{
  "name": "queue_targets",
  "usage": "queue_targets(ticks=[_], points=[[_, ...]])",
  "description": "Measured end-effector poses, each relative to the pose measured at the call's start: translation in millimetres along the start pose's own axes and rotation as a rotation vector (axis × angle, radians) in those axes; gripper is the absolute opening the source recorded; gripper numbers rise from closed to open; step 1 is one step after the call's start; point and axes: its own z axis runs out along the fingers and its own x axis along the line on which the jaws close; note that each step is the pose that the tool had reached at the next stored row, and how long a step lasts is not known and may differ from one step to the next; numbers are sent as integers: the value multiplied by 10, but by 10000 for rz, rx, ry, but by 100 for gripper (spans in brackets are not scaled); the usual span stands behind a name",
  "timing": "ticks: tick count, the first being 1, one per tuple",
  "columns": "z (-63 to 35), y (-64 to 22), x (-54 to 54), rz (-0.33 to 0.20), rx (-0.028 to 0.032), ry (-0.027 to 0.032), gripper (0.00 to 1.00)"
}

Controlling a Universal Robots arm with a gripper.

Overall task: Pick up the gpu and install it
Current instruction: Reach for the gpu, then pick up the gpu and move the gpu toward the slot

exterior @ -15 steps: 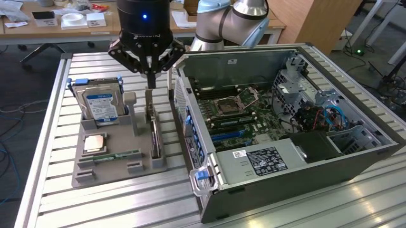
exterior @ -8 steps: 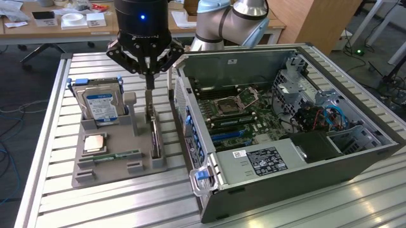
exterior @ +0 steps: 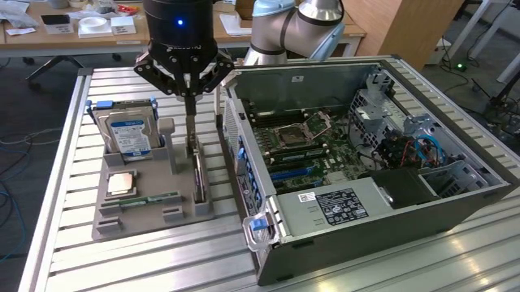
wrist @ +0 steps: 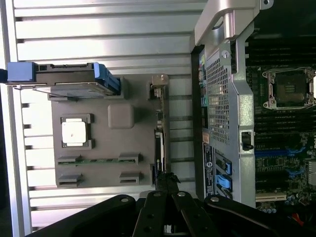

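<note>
The gripper (exterior: 189, 96) has its fingers pressed together, above the thin upper edge of the gpu (exterior: 197, 173). The gpu stands on edge directly beneath the hand, seated in a slot of the grey holder (exterior: 154, 213), beside the open computer case (exterior: 325, 219).

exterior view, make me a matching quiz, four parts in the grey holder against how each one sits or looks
Parts
1. gpu
2. hard drive
3. processor chip
4. memory stick

How it sits
a. narrow green strip standing on its long edge
b. standing on edge in a slot of the holder, with the gripper shut above it
c. upright, blue-white label facing out
d. lying flat in a square recess

Pairs: 1-b, 2-c, 3-d, 4-a
</note>
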Motion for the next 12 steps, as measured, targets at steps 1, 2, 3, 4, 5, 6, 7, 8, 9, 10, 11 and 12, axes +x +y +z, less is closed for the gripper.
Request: queue_targets(ticks=[1,2,3,4,5,6,7,8,9,10,11,12], points=[[0,0,0,0,0,0,11],[0,0,1,1,0,0,11],[0,0,1,1,0,0,11],[0,0,1,1,0,0,11],[0,0,1,1,0,0,11],[0,0,1,1,0,0,11],[0,0,1,1,0,0,11],[0,0,1,1,0,-1,11],[0,0,1,1,0,0,11],[0,0,1,1,0,0,11],[0,0,1,1,0,0,11],[0,0,1,1,0,0,11]])
